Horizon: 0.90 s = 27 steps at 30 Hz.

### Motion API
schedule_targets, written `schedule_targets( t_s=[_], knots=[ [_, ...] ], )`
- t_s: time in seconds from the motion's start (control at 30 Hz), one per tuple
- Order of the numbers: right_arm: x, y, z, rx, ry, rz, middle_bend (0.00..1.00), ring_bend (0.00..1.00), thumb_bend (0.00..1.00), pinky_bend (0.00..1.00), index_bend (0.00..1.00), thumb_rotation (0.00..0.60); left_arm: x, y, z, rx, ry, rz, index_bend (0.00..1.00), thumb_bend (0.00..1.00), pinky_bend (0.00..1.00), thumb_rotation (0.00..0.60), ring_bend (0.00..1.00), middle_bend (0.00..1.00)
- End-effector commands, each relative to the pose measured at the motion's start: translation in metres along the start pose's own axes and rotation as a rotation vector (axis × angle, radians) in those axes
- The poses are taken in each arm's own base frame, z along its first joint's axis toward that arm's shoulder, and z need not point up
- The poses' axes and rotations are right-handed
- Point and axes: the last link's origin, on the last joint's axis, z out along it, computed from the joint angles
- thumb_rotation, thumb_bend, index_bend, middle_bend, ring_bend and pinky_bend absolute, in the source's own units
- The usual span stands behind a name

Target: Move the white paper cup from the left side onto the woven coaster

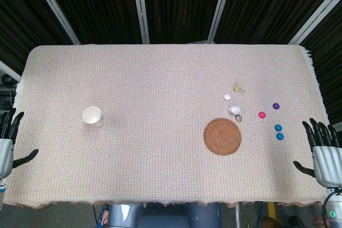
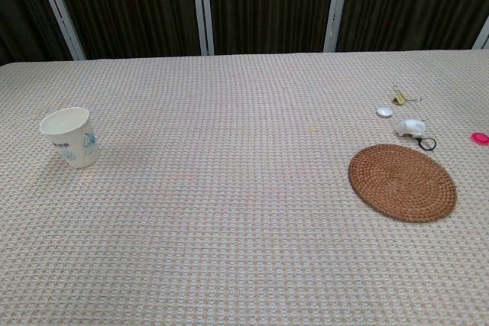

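The white paper cup [image 1: 93, 116] [image 2: 70, 137] stands upright on the left part of the table, with a blue print on its side. The round woven coaster [image 1: 222, 136] [image 2: 403, 182] lies flat on the right part, with nothing on it. My left hand [image 1: 6, 140] hangs at the table's left edge, fingers spread, holding nothing, well left of the cup. My right hand [image 1: 322, 150] is at the right edge, fingers spread and empty, to the right of the coaster. Neither hand shows in the chest view.
A woven beige cloth [image 1: 160, 78] covers the table. Near the coaster lie small things: a white cap [image 1: 227, 96], a white lump with a black ring [image 1: 235, 111], a gold binder clip [image 1: 238, 86], a pink cap [image 1: 262, 115], a purple cap [image 1: 276, 106] and two blue caps [image 1: 279, 131].
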Motion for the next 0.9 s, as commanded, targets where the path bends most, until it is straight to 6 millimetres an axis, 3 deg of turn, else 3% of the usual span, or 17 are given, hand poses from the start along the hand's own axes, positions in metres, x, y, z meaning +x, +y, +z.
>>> schedule_targets(
  t_s=[0.03,0.23,0.33,0.63,0.9],
  knots=[
    [0.000,-0.001,0.000,0.001,0.005,0.003,0.00,0.00,0.00,0.00,0.00,0.600,-0.001,0.000,0.000,0.000,-0.008,0.000,0.00,0.00,0.00,0.600,0.00,0.00],
    [-0.001,-0.002,-0.001,0.008,0.009,0.015,0.00,0.00,0.00,0.00,0.00,0.600,-0.004,0.002,0.003,-0.009,-0.031,-0.011,0.00,0.00,0.00,0.600,0.00,0.00],
    [-0.001,-0.002,0.000,0.011,0.014,0.025,0.00,0.00,0.00,0.00,0.00,0.600,-0.009,0.013,0.018,-0.058,-0.056,-0.030,0.00,0.00,0.00,0.600,0.00,0.00],
    [-0.003,0.004,0.009,-0.016,0.031,0.007,0.00,0.00,0.00,0.00,0.00,0.600,-0.037,0.071,0.113,-0.275,-0.189,0.022,0.00,0.00,0.00,0.600,0.00,0.00],
    [-0.007,0.014,0.013,-0.073,0.026,-0.022,0.00,0.00,0.00,0.00,0.00,0.600,-0.063,0.089,0.155,-0.292,-0.289,0.131,0.01,0.00,0.17,0.600,0.04,0.07]
  ],
)
